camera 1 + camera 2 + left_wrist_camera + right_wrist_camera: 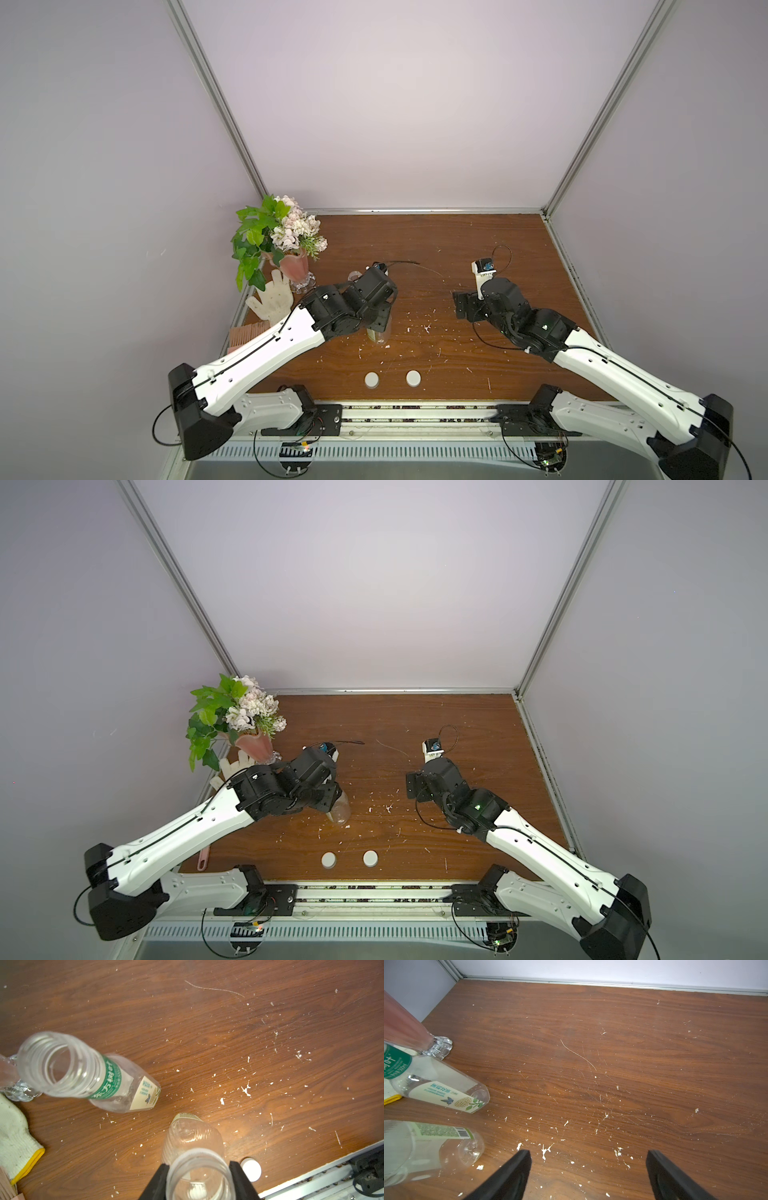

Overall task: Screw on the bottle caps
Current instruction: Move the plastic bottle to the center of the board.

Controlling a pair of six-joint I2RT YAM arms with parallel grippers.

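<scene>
The left gripper (199, 1167) is closed about the threaded neck of the near bottle (193, 1142), with one black jaw set against each side just under the open mouth. This hold seems chosen so that the bottle can be moved while its mouth is left free for a cap. The bottle is stood on its base on the table (457, 249), under the left wrist.

The green bottle (93, 1074), marked by a green band below its neck, is stood uncapped just beyond, close to the vase (295, 266) and clear of both grippers.

The right gripper (588, 1154) is spread wide with nothing between its fingers. It is held over bare table, well apart from the bottles, and is judged to be the free one by which a cap is to be fetched and turned.

The caps (372, 380) are laid flat side by side near the front edge, untouched. Neither has been fitted, so the task is judged to be at its start: one bottle being moved, to be let go next. As the caps are low and flat, a careful pinch across the rim would be called for.
</scene>
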